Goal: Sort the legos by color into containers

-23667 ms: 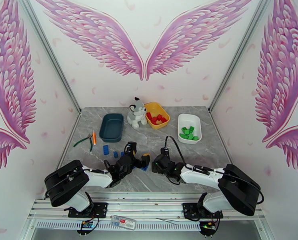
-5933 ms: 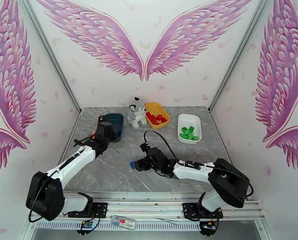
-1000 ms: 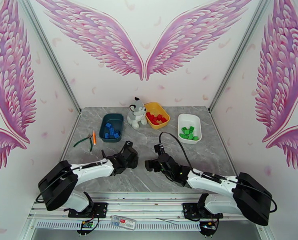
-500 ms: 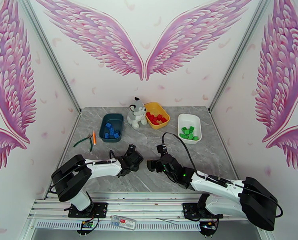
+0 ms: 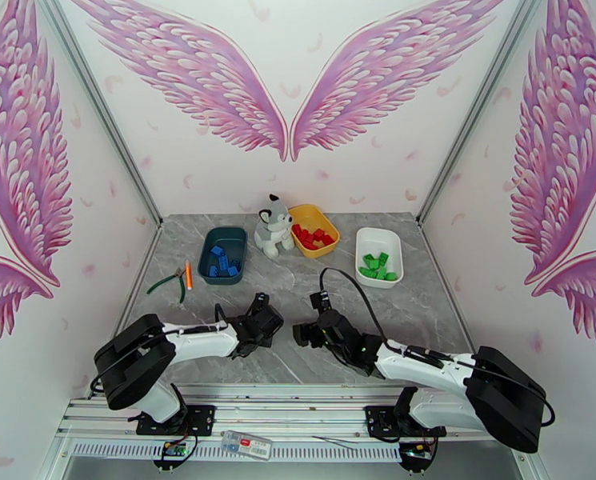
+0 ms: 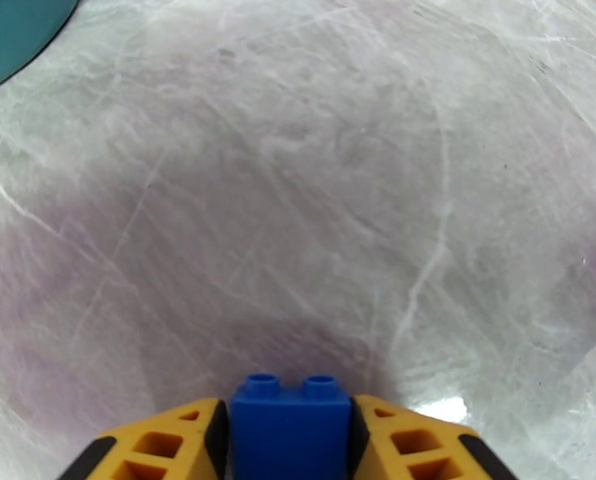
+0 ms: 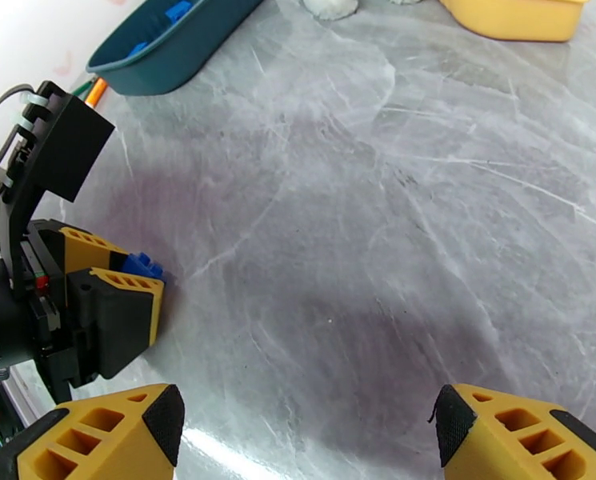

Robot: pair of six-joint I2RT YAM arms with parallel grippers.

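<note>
Gripping blue brick [image 6: 291, 430], left gripper [image 5: 268, 322] sits near-right of teal tray [image 5: 223, 255]; left arm nearer. Right gripper [image 7: 310, 418] spread, empty.

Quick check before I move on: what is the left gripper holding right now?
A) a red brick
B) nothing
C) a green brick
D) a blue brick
D: the left wrist view shows the left gripper shut on a blue brick, with the studded end sticking out past its tips.
</note>
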